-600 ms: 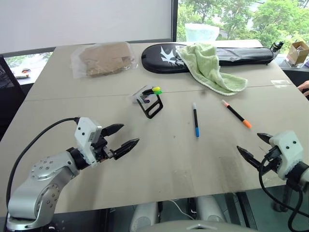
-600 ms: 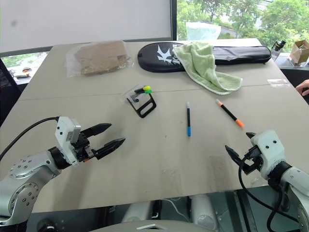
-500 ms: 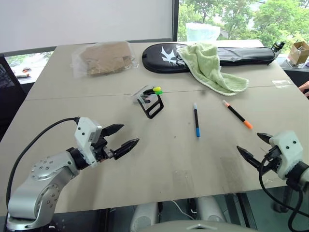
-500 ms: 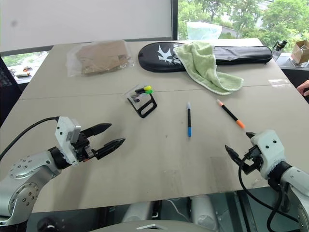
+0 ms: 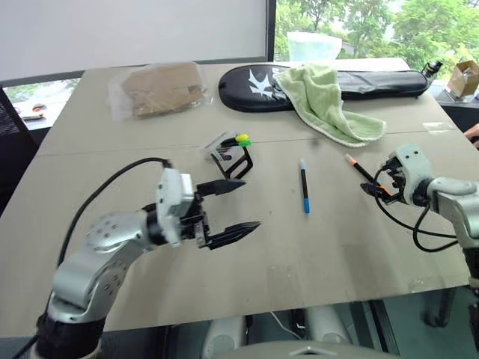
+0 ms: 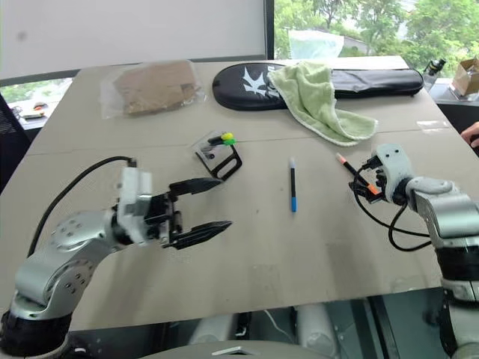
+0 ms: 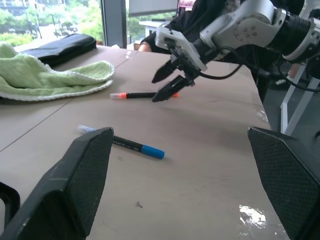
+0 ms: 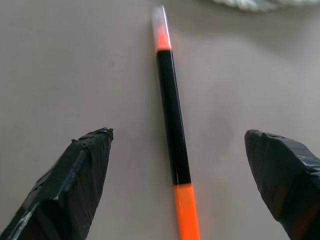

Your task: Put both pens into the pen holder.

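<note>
With right claw (image 5: 372,185) spread wide over orange-ended pen (image 8: 173,131), lying flat on table (image 5: 284,254) between fingertips, untouched; left claw (image 5: 233,203) released.

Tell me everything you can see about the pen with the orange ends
The orange-ended pen is a thin, glossy black barrel with a short orange section and pale tip at one end and a longer orange section at the other. It lies flat on the beige table, near the green towel's edge. The right gripper hovers open astride it; nothing grips it.
</note>
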